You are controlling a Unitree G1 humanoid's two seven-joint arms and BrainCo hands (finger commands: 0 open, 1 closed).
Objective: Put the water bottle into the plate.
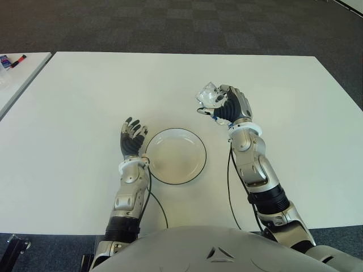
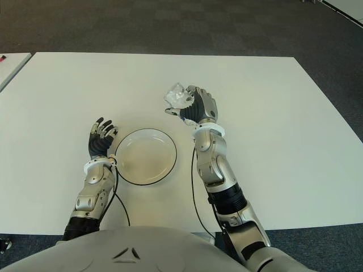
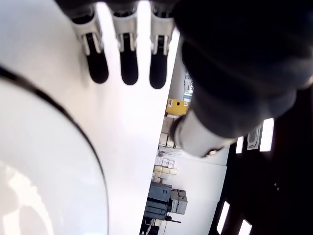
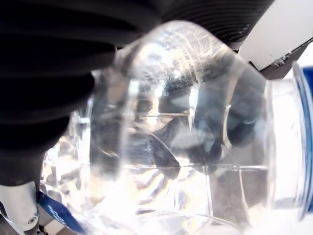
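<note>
Beyond the plate on its right, right hand grips the water bottle; left hand beside plate's left rim, fingers spread.

Office: carpet tiles, white table

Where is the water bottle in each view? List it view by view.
Left eye view: water bottle in the right robot hand, beyond the plate.
Right eye view: same.
Left wrist view: not in it.
Right wrist view: fills the frame.
Shared landmark: the plate.
</note>
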